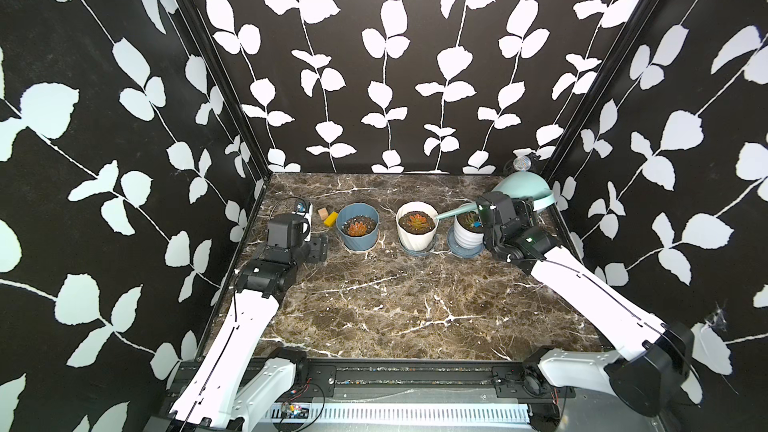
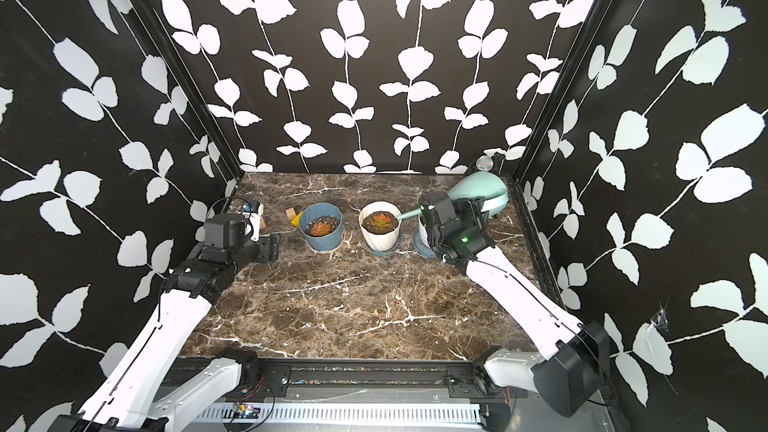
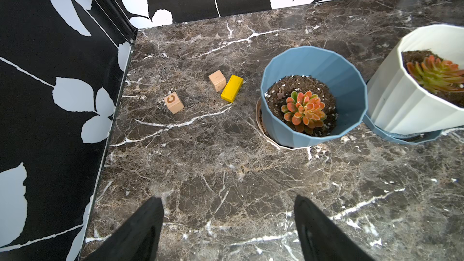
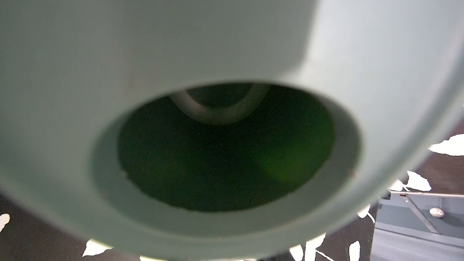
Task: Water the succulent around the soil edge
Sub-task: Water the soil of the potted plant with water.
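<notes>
Right end effector [image 1: 524, 206], closed on the tilted watering can [image 1: 525, 184], holds its spout [image 1: 451, 213] at the soil edge of the succulent [image 1: 417, 220] in the white pot [image 1: 415, 241] — pouring seemingly begun, circuit likely unfinished; left end effector [image 3: 227, 204] wide, empty.

Twin high views over whole table [image 1: 374, 305]; left wrist low, right wrist against watering can [image 4: 175, 33].

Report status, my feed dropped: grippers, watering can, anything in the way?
Left gripper open, empty, near blue pot. Right gripper shut on watering can, tilted. Spout tip at white pot rim, clear of succulent. Ribbed pot under spout, not blocking.
</notes>
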Controlling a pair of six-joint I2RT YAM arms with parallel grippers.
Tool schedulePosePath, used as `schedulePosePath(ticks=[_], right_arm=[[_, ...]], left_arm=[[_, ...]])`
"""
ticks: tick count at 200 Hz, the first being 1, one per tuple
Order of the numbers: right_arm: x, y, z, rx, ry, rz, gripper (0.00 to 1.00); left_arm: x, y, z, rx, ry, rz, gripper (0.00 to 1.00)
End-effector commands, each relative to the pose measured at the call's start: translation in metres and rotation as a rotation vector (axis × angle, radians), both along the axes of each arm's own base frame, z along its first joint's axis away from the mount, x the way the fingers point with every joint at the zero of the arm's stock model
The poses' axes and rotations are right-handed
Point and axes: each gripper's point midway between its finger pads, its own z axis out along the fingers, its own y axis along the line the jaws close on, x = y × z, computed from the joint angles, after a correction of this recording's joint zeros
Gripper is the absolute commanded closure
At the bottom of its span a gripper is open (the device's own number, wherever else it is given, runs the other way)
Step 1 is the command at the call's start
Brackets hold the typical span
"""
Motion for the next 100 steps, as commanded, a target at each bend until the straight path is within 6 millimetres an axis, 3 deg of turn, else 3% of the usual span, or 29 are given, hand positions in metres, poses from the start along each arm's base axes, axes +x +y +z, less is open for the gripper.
schedulePosePath(ticks=[1,100], right_arm=[[0.006,0.0,0.016,0.025,-0.083,-0.023,1.0],[0.023,0.005,0.021,0.048,-0.11,-0.02,1.0]], left_arm=[[-0.005,0.001,-0.001,0.01,0.004,-0.005,0.17],[-0.005,0.001,-0.001,0.011,0.005,-0.007,0.17]])
